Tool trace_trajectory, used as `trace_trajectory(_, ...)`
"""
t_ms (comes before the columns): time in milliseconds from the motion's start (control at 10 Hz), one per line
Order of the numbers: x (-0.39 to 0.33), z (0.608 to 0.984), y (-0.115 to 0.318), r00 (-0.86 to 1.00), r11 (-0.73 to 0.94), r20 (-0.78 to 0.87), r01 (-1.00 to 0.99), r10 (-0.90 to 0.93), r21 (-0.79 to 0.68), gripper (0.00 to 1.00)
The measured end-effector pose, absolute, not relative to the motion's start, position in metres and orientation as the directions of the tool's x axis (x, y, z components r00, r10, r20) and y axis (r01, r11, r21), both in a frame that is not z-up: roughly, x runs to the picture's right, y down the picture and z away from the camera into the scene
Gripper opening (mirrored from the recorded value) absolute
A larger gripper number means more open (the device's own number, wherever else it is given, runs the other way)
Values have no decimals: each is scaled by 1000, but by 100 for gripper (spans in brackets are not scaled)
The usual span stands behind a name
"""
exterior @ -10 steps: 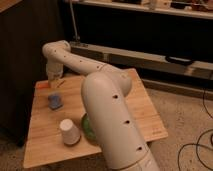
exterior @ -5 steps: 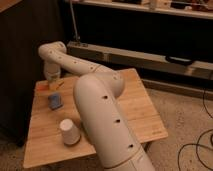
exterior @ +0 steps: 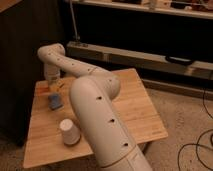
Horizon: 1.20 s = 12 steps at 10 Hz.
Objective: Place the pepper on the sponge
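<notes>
The gripper (exterior: 52, 83) hangs low over the table (exterior: 136, 106), just behind the sponge (exterior: 55, 102). I cannot tell whether it is open or closed. The sponge lies flat on the wood. The pepper (exterior: 44, 90) shows as a small orange patch just behind the sponge and beside the gripper; I cannot tell whether it is held or lying on the wood. A white cup (exterior: 70, 133) stands upside down in front of the sponge, apart from it. The white arm (exterior: 97, 117) crosses the table to the right of the sponge.
</notes>
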State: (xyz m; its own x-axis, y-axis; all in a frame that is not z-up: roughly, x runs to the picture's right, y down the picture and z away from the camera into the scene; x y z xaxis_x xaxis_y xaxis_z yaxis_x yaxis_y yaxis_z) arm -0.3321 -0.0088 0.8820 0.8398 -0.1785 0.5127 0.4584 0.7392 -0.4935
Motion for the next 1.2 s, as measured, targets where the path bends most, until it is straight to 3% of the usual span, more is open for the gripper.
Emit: trace_trajectory(1200,-339,892,18,837,698,509,488,-202,-524,0)
